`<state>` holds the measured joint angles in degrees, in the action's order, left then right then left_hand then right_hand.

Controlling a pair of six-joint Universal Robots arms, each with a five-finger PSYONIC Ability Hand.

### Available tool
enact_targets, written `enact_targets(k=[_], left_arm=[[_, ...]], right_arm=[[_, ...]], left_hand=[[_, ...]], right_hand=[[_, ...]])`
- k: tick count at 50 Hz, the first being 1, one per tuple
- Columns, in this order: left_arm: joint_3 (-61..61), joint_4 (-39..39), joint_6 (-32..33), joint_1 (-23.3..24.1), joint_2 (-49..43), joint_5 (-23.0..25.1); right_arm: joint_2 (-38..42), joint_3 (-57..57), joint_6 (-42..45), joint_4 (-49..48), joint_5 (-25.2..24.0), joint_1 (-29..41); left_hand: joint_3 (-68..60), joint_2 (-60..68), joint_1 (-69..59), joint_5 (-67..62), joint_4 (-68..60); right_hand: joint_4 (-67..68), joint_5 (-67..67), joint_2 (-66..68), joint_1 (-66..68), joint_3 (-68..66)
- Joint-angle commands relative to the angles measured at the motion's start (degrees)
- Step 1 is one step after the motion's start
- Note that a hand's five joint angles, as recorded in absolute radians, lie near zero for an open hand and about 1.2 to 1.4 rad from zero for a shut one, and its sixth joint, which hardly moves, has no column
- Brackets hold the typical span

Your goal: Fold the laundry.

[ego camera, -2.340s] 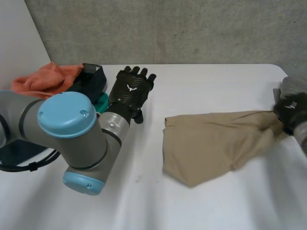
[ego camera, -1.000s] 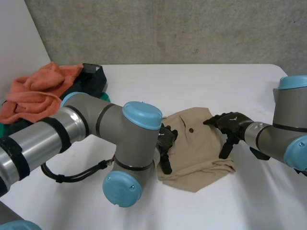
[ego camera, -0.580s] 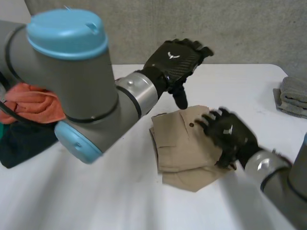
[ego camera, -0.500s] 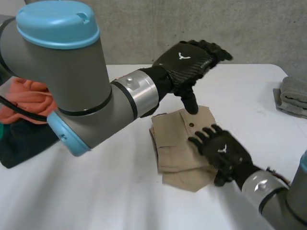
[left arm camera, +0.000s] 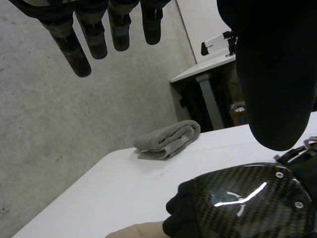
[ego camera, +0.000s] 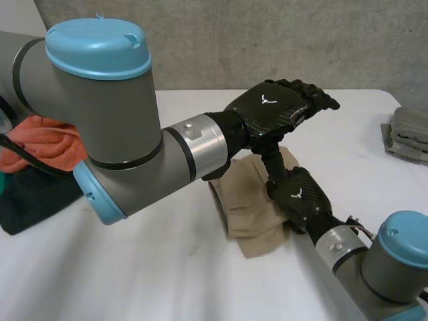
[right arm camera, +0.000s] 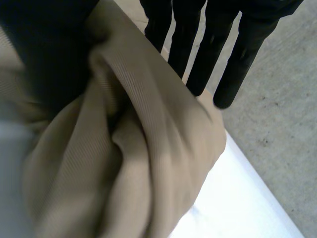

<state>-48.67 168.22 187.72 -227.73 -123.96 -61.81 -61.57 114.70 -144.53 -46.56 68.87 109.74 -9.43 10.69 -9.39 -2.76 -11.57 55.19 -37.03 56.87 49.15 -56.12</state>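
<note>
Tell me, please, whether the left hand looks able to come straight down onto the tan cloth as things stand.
Probably not straight down: the right hand lies on the tan cloth beneath the left hand. The part of the cloth beside the right hand is bare.

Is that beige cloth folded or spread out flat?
Folded: the beige cloth lies doubled over in a compact layered bundle, with the right robot hand resting on it.

- A rough grey concrete wall point(ego camera: 267, 40) ran behind the far edge of the plain white table point(ego camera: 200, 281).
- A smooth white wall panel point(ego camera: 20, 60) met the concrete beyond the table's far left corner.
- In the left wrist view, a white-topped desk on a grey leg point(left arm camera: 203, 72) stood against a pale white wall point(left arm camera: 198, 25), with dark clutter beneath it.
- The light was soft and even.
</note>
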Motion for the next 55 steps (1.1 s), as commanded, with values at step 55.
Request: enact_targets(k=[55], left_arm=[[-0.7,8.3,-4.8,-0.6,3.8,-4.4]], right_arm=[[40.9,-67.6,-34.2,-5.2,-15.4,-42.8]], left_hand=[[-1.5,0.2,-1.5,1.9,0.7]], right_hand=[[24.8,-33.0,23.1,30.8,-23.9]])
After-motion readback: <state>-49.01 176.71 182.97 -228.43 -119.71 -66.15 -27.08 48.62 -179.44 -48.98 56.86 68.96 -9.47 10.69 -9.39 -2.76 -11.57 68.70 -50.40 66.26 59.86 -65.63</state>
